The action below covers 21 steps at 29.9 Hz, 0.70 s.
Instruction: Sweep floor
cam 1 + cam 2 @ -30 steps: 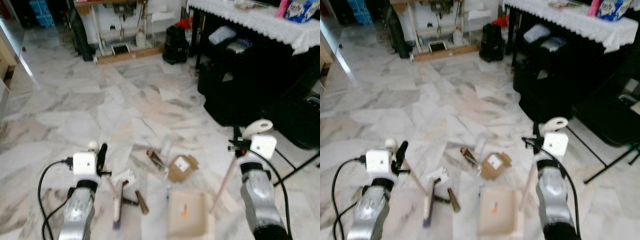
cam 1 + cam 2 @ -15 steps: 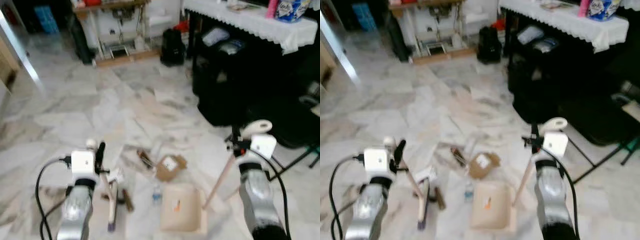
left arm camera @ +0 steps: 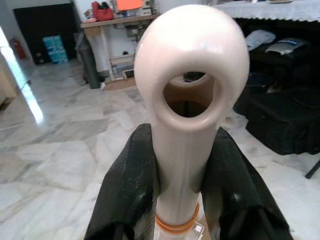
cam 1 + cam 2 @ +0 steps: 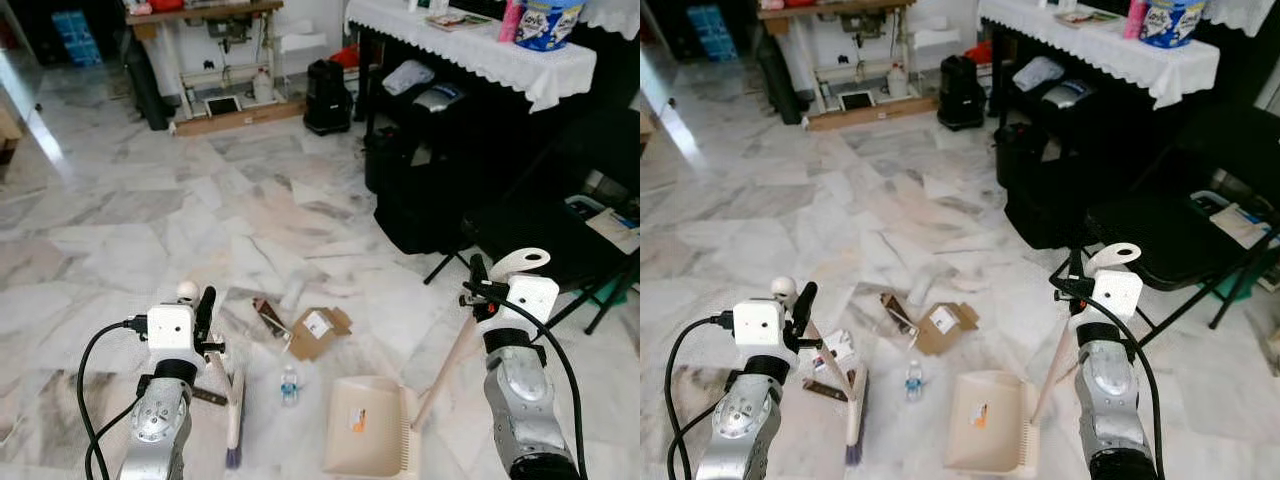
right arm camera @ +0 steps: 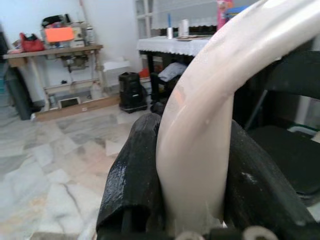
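My left gripper (image 4: 200, 312) is shut on the cream handle of a small broom (image 4: 233, 400), whose bristle head rests on the marble floor. My right gripper (image 4: 480, 285) is shut on the long handle of a cream dustpan (image 4: 365, 440), which sits flat on the floor in front of me. Between them lie a small plastic bottle (image 4: 289, 385), a flattened cardboard box (image 4: 318, 330), a brown wrapper (image 4: 268, 316) and some paper scraps (image 4: 837, 349). In the left wrist view the broom handle (image 3: 187, 130) is clamped between the black fingers (image 3: 125, 190); the right wrist view has the dustpan handle (image 5: 200, 145) likewise held.
A black table with a white lace cloth (image 4: 470, 50) stands at the right, with black bags (image 4: 420, 190) beneath it. A black folding chair (image 4: 560, 250) is close to my right arm. A sewing table (image 4: 220, 60) and black bin (image 4: 325, 95) stand at the back.
The camera has turned to the right, so the whole scene shifted. The broom sits slightly nearer the litter, the dustpan a little farther right of it; both grippers keep their hold.
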Motion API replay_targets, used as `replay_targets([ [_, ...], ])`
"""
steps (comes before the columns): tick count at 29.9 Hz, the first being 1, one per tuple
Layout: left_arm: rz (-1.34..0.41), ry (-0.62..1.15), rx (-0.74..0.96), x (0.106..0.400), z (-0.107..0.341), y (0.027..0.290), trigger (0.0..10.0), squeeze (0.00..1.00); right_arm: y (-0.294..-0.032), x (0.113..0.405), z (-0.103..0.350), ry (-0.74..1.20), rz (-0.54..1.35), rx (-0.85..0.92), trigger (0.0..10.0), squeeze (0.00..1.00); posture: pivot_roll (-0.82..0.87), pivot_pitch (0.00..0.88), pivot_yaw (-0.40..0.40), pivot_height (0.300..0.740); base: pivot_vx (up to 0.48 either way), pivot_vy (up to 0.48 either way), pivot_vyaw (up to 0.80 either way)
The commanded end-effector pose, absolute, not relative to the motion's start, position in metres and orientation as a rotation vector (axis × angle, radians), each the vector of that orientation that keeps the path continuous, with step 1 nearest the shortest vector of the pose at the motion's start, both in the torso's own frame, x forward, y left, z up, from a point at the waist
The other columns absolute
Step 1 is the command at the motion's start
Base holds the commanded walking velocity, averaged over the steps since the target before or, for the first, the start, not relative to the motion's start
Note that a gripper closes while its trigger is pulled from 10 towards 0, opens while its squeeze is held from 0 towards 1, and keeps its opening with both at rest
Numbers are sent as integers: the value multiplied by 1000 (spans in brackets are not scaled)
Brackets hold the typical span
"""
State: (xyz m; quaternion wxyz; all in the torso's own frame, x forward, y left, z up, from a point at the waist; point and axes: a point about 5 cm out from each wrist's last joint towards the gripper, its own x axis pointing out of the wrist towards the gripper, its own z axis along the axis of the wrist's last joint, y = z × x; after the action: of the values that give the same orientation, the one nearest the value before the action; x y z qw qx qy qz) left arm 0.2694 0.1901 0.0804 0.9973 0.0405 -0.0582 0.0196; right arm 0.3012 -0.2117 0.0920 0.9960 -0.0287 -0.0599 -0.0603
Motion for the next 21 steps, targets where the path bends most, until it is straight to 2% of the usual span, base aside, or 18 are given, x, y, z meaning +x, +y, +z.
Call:
replay_targets([
  [1,50,-167,88,271,92,194,10000,0,-208,305,104,-172,-103,-70,10000,0,18,25,23,740,0,0,0],
  [4,51,-167,87,272,92,194,10000,0,-207,306,104,-172,-103,-61,10000,0,18,25,24,740,0,0,0],
  [17,56,-167,82,271,92,195,10000,0,-208,306,104,-172,-105,-62,10000,0,20,24,23,740,270,0,0],
  [21,57,-168,82,272,93,194,10000,0,-206,307,105,-172,-96,-54,10000,0,21,29,21,740,285,0,444],
])
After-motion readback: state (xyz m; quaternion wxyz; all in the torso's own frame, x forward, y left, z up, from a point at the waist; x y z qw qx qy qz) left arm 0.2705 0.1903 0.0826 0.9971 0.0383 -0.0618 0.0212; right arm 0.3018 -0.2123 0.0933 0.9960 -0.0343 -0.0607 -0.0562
